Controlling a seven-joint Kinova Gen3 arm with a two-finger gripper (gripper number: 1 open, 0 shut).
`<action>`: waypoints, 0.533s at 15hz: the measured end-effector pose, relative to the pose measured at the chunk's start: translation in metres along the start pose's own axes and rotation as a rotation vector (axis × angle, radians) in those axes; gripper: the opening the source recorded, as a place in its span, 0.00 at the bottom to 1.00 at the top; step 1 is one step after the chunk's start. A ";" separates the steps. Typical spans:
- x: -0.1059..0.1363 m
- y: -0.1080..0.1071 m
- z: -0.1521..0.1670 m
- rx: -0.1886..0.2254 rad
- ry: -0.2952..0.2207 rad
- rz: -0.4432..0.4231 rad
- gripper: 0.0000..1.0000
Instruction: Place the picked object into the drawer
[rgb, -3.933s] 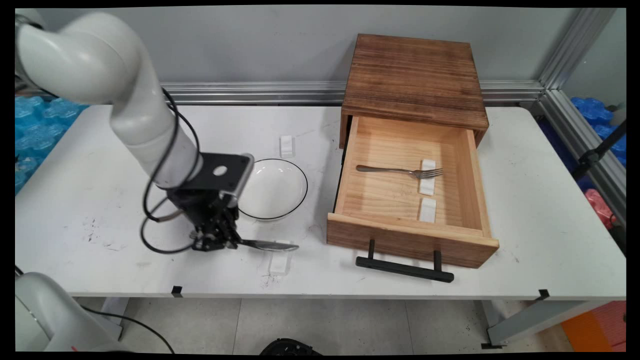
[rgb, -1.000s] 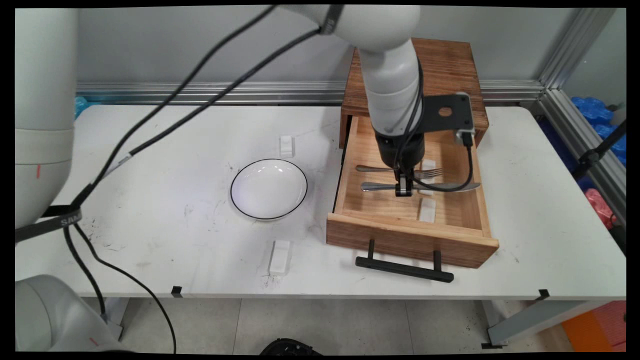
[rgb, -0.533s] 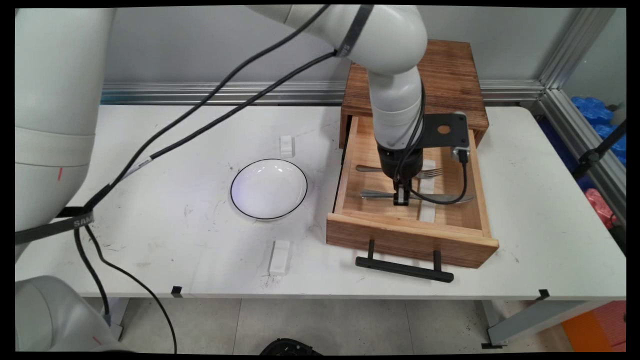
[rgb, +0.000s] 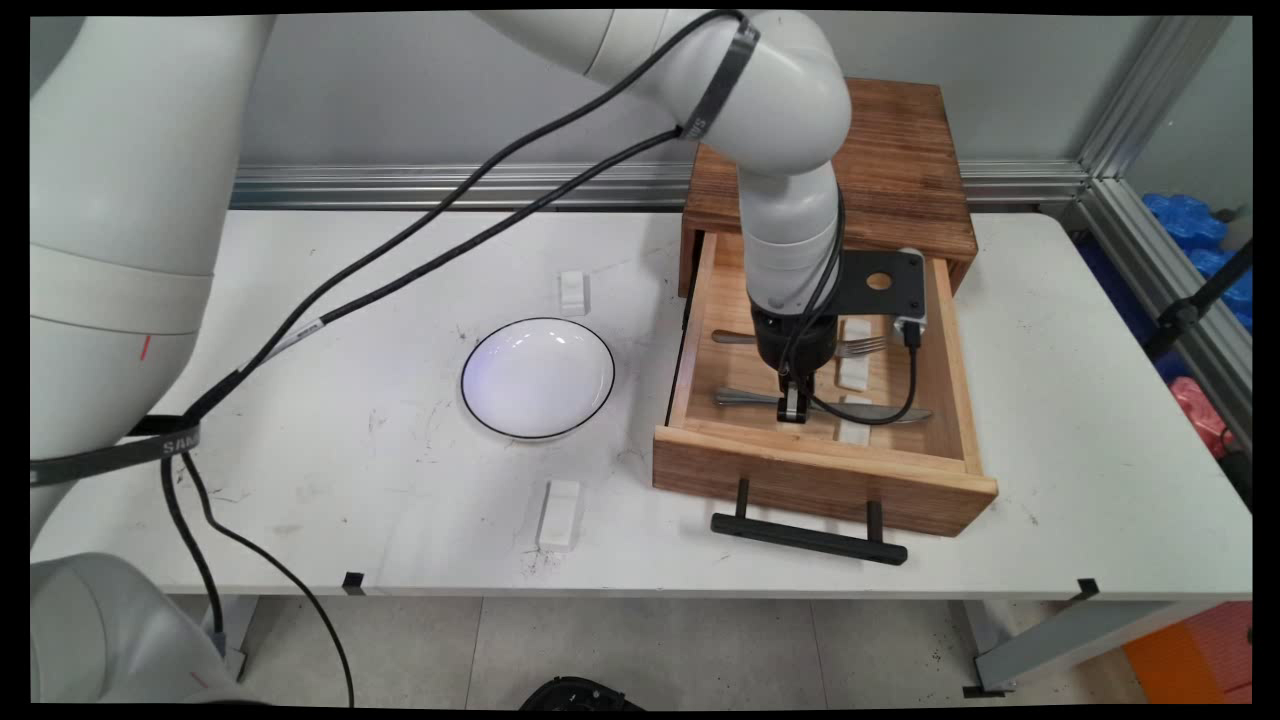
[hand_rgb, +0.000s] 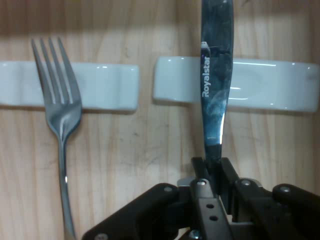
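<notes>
Hand view | tool (hand_rgb: 214, 172) clamps knife (hand_rgb: 216, 80) | blade over rest (hand_rgb: 280, 90), beside fork (hand_rgb: 59, 115) | lower level.

The white arm (rgb: 790, 220) reaches down from upper left, wrist vertical, its gripper (rgb: 792, 408) jaws clamped together.

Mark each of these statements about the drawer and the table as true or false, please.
1. The tool holds a knife. True.
2. The fork lies on the table beside the bowl. False: it lies in the open drawer.
3. The knife's blade crosses a white rest. True.
4. The bowl holds a spoon. False: it is empty.
5. The drawer is closed. False: it is pulled out.
</notes>
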 end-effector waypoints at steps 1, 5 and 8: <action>0.000 0.000 0.002 -0.002 -0.001 0.003 0.00; 0.000 -0.001 0.008 -0.010 -0.002 0.015 0.00; 0.000 -0.001 0.011 -0.015 0.001 0.020 1.00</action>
